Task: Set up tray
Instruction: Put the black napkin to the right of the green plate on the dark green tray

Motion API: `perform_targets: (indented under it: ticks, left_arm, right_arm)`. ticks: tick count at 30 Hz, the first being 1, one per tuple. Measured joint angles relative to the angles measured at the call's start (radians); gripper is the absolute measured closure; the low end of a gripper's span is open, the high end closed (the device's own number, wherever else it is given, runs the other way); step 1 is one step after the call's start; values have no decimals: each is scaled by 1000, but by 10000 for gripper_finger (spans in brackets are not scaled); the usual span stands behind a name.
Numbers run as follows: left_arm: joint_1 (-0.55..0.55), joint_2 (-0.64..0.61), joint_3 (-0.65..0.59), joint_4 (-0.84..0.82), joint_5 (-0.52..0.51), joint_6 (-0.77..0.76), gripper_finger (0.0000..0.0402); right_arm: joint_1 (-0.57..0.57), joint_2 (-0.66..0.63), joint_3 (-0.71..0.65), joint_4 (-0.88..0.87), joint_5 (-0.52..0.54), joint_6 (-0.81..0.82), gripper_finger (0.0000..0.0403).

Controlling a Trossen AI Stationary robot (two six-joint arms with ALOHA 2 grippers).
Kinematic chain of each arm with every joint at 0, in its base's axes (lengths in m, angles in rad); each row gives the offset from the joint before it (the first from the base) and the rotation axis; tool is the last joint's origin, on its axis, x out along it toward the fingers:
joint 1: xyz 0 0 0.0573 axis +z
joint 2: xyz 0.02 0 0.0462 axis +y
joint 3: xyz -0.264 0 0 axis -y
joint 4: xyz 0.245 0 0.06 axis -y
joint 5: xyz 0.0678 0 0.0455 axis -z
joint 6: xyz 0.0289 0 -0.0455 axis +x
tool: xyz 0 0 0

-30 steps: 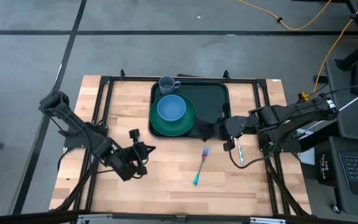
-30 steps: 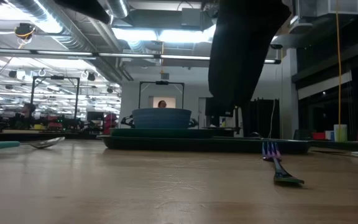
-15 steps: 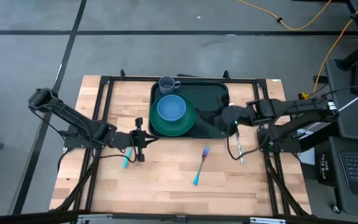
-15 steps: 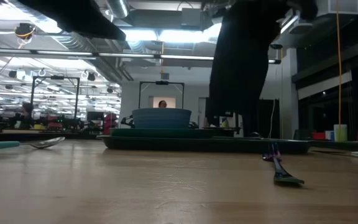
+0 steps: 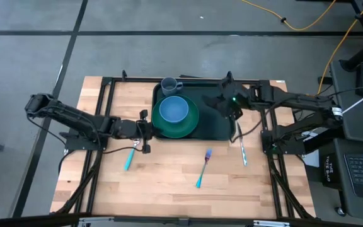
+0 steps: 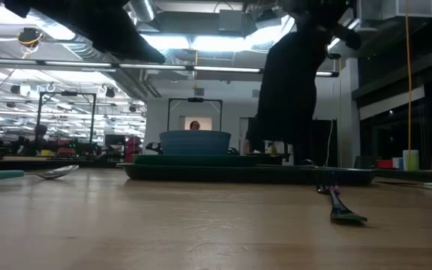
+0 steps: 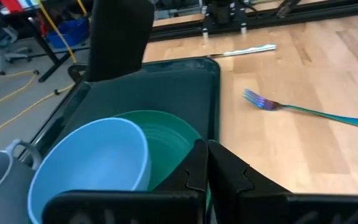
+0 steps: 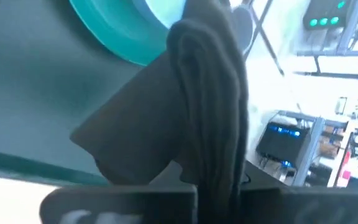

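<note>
The dark green tray [image 5: 221,126] lies at the table's far middle. It carries a green plate [image 5: 191,123] with a blue bowl [image 5: 173,109] on it and a grey mug [image 5: 169,85]. My right gripper [image 5: 224,104] is above the tray's right half, shut on a black napkin [image 8: 191,106], which also shows in the low view [image 6: 287,90]. My left gripper [image 7: 205,163] is shut and empty. It hovers at the tray's left rim, its fingertips by the plate's edge [image 7: 185,134]. My right gripper pinches the napkin's bunched folds [image 8: 211,163] between its two fingers, several layers together. The fingers slant down from the table's right side. The napkin hangs slack below them, clear of the tray floor [image 8: 23,93].
On the bare wood near the tray lie a teal-handled spoon [image 5: 130,155], a fork [image 5: 203,168] and a knife [image 5: 241,149]. A black frame [image 5: 106,85] runs round the table. A cable [image 5: 237,135] dangles from the right arm.
My right gripper has carried the napkin from the tray's near right corner toward the far edge, over the tray's right half, and its wrist has rolled. My left gripper has swung from the table's near left toward the tray's left rim, uncovering the spoon.
</note>
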Motion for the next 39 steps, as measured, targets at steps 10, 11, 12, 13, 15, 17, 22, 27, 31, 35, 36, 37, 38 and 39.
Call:
perform_targets:
  ticks: [10, 11, 12, 13, 15, 17, 22, 27, 31, 35, 36, 37, 38, 39]
  left_arm:
    - [35, 0, 0, 0, 0, -2, 400]
    - [35, 0, 0, 0, 0, -2, 400]
    - [35, 0, 0, 0, 0, -2, 400]
    - [35, 0, 0, 0, 0, -2, 400]
    - [35, 0, 0, 0, 0, -2, 400]
    - [35, 0, 0, 0, -1, -2, 400]
    - [35, 0, 0, 0, -16, -2, 400]
    - [35, 1, 0, 0, -16, 5, 400]
    - [35, 1, 0, 0, -16, 6, 400]
    - [35, 1, 0, 0, -16, 7, 400]
    - [35, 1, 0, 0, -16, 9, 400]
    - [35, 1, 0, 0, -16, 12, 400]
    - [35, 1, 0, 0, -16, 20, 400]
    - [35, 1, 0, 0, -16, 25, 400]
  right_arm:
    - [-141, 108, 0, 49, 1, -229, 393]
    - [-155, 125, 0, 65, 4, -259, 393]
    - [-169, 140, 0, 85, 12, -289, 393]
    - [-182, 153, 0, 99, 27, -323, 393]
    - [-206, 178, 0, 131, 77, -394, 393]
    - [-229, 205, 0, 165, 117, -461, 393]
    - [-257, 270, 0, 193, 90, -514, 393]
    - [-258, 369, 0, 162, 93, -510, 393]
    - [-258, 443, 0, 147, 94, -508, 393]
    - [-257, 482, 0, 122, 93, -484, 393]
    - [-257, 486, 0, 109, 93, -482, 393]
    - [-254, 487, 0, 99, 93, -476, 393]
    - [-251, 487, 0, 91, 90, -465, 393]
    - [-247, 486, 0, 90, 84, -458, 393]
